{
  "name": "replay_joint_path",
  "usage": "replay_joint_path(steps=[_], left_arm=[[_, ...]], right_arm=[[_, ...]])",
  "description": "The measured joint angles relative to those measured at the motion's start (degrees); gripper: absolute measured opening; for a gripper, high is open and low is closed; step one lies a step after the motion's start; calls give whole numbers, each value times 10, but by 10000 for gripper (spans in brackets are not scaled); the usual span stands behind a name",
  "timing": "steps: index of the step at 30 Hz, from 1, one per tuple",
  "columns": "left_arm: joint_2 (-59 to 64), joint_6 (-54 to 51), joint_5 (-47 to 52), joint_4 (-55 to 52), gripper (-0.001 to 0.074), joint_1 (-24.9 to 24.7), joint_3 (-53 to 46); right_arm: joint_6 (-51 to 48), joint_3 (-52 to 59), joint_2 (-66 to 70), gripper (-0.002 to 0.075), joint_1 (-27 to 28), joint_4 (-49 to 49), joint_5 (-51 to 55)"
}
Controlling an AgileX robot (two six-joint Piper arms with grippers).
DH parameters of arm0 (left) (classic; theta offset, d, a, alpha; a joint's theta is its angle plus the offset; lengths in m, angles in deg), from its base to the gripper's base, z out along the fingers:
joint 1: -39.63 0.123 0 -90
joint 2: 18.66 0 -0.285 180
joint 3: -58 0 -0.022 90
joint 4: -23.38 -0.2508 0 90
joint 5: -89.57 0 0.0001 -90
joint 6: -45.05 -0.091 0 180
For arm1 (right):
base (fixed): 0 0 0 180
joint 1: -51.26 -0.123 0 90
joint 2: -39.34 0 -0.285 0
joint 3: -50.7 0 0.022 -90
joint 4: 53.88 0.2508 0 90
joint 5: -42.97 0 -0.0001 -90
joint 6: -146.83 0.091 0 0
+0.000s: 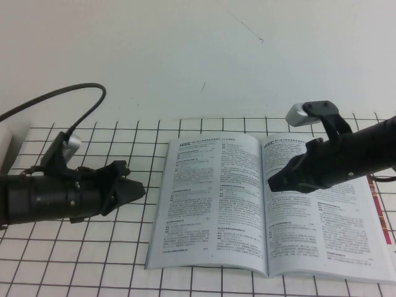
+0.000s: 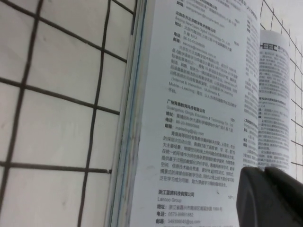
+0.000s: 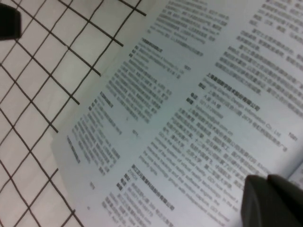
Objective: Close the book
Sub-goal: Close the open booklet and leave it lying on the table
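Note:
An open book (image 1: 247, 204) with printed text lies flat on the checked tabletop, its spine running away from me. My left gripper (image 1: 141, 190) hovers just left of the book's left edge, fingers shut together with nothing between them; in the left wrist view its dark tip (image 2: 265, 176) sits over the left page (image 2: 199, 118). My right gripper (image 1: 272, 181) is shut and hangs above the right page near the spine, and in the right wrist view its tip (image 3: 266, 180) shows over the printed pages (image 3: 180, 109).
The white mat with a black grid (image 1: 93, 253) covers the table. A white wall (image 1: 185, 55) stands behind. A black cable (image 1: 80, 90) loops over the left arm. A pale object (image 1: 5, 148) sits at the far left edge.

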Motion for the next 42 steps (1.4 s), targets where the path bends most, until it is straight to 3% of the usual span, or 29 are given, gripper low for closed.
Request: replay_joint_path(steps=[6, 11, 25, 32, 42], left_arm=[[78, -56, -2, 35, -4, -46, 26], [140, -61, 15, 26, -4, -55, 58], [161, 55, -77, -198, -4, -55, 114], [160, 83, -82, -219, -4, -68, 120], [163, 87, -83, -239, -4, -162, 178]], right_arm=[[-1, -20, 46, -3, -4, -30, 5], [30, -20, 70, -3, -4, -105, 5], [73, -26, 85, -3, -4, -151, 1], [73, -26, 85, -3, -4, -152, -2], [74, -26, 91, -3, -4, -162, -5]])
